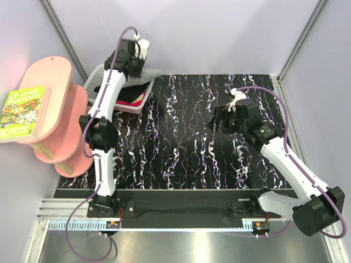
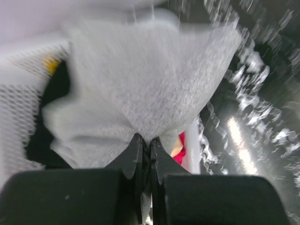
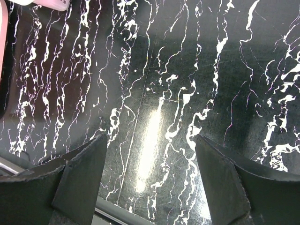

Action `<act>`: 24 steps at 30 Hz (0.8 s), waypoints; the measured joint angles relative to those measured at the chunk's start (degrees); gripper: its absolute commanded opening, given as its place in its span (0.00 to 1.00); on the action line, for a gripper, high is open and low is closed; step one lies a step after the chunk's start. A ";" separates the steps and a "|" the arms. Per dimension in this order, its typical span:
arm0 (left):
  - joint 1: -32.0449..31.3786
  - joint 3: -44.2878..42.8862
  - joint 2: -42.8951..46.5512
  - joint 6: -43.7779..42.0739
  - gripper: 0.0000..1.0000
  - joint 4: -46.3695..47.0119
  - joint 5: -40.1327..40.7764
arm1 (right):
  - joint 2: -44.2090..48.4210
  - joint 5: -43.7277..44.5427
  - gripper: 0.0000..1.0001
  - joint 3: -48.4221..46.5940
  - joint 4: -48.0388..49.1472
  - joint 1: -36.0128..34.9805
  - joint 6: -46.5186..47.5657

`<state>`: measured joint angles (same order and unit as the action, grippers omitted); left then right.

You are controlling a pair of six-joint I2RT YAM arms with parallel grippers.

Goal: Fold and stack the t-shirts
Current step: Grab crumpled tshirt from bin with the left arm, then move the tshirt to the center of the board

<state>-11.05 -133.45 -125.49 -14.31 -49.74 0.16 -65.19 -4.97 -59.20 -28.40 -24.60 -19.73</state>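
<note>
The light heather-grey t-shirt (image 2: 140, 84) hangs bunched from my left gripper (image 2: 146, 140), whose jaws are shut on a pinch of its cloth over the white lattice basket (image 2: 18, 103). In the top view the left gripper (image 1: 134, 63) is over the basket (image 1: 94, 82) at the table's far left, with grey cloth (image 1: 147, 75) draped over the rim. The black t-shirt (image 1: 130, 96) lies inside the basket and shows as a dark patch (image 2: 56, 89) in the left wrist view. My right gripper (image 1: 215, 124) hovers open and empty over the marble table (image 3: 154, 84); its jaws stand wide apart (image 3: 150, 154).
A pink three-tier shelf (image 1: 55, 109) stands left of the table with a green book (image 1: 24, 112) on it. Something red and yellow (image 2: 180, 147) lies in the basket under the grey shirt. The basket's corner (image 3: 47, 3) shows at the top left of the right wrist view. Walls enclose the table.
</note>
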 measured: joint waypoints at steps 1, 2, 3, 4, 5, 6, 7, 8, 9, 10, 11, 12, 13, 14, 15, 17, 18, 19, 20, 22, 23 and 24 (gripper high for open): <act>-0.68 -2.89 0.76 0.20 0.00 -0.20 -0.20 | 0.17 0.07 0.83 0.00 0.00 0.00 0.00; -1.42 -4.46 2.14 0.17 0.00 -0.13 -0.50 | 0.33 0.26 0.83 0.00 0.00 0.00 -0.02; -2.64 -4.94 4.59 0.13 0.00 0.04 -1.22 | 0.52 0.63 0.83 0.00 0.00 0.00 -0.02; -4.50 -4.79 7.82 -0.04 0.00 -0.17 -2.21 | 0.76 1.05 0.83 0.00 -0.02 -0.02 -0.02; -6.71 -4.17 11.69 -0.35 0.00 -0.17 -3.78 | 1.09 1.31 0.83 0.00 -0.04 -0.02 -0.02; -8.83 -2.49 15.32 -0.59 0.00 0.50 -5.35 | 1.51 1.57 0.83 0.02 -0.07 -0.02 -0.02; -11.52 0.74 20.39 -0.76 0.00 1.51 -7.28 | 1.95 1.95 0.83 0.02 -0.09 -0.02 -0.04; -14.53 4.92 25.94 -0.81 0.00 2.47 -9.68 | 2.56 2.40 0.83 0.04 -0.09 -0.04 -0.04; -17.31 8.72 30.99 -0.92 0.00 2.56 -12.39 | 3.28 2.62 0.83 0.04 -0.09 -0.04 -0.04; -19.45 12.31 35.10 -1.42 0.00 2.60 -14.27 | 3.76 2.67 0.83 0.04 -0.04 -0.04 -0.04; -20.35 14.93 38.03 -1.73 0.00 2.45 -14.62 | 4.28 2.84 0.83 0.04 -0.04 -0.04 -0.04; -19.61 17.73 40.96 -1.53 0.00 2.71 -15.02 | 4.72 2.91 0.83 0.04 -0.02 -0.07 -0.07; -16.98 20.06 42.80 -0.50 0.00 3.61 -16.61 | 5.05 2.99 0.83 0.07 -0.02 -0.07 -0.13; -12.44 22.27 43.45 0.83 0.00 4.66 -19.69 | 5.25 2.99 0.83 0.15 0.07 -0.07 -0.22; -7.98 24.00 43.17 1.38 0.00 4.83 -22.01 | 5.35 2.99 0.83 0.31 0.13 -0.04 -0.28; -2.89 27.63 40.50 0.70 0.00 3.87 -22.14 | 5.40 3.02 0.83 0.85 0.17 -0.07 -0.68; -2.29 31.34 38.97 -0.28 0.00 4.15 -21.81 | 5.40 3.02 0.83 1.16 0.22 -0.07 -0.81; -2.49 34.64 37.70 -1.05 0.00 3.65 -21.84 | 5.40 3.02 0.83 1.55 0.22 -0.07 -0.98; -3.41 40.24 34.73 -2.45 0.00 3.34 -21.77 | 5.40 3.02 0.83 1.95 0.22 -0.07 -1.11; -4.83 49.27 28.22 -4.22 0.00 2.86 -21.79 | 5.33 3.02 0.83 2.64 0.22 -0.04 -1.38; -5.42 53.07 24.59 -5.05 0.00 1.92 -21.75 | 5.29 2.99 0.83 2.80 0.17 -0.07 -1.51; -6.23 55.84 21.62 -5.46 0.00 0.94 -21.79 | 5.20 2.99 0.83 2.95 0.20 -0.07 -1.57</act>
<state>-17.28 -77.60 -103.88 -19.77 -48.80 -21.63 -59.99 -1.98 -56.25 -28.21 -24.67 -21.30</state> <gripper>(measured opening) 0.042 0.830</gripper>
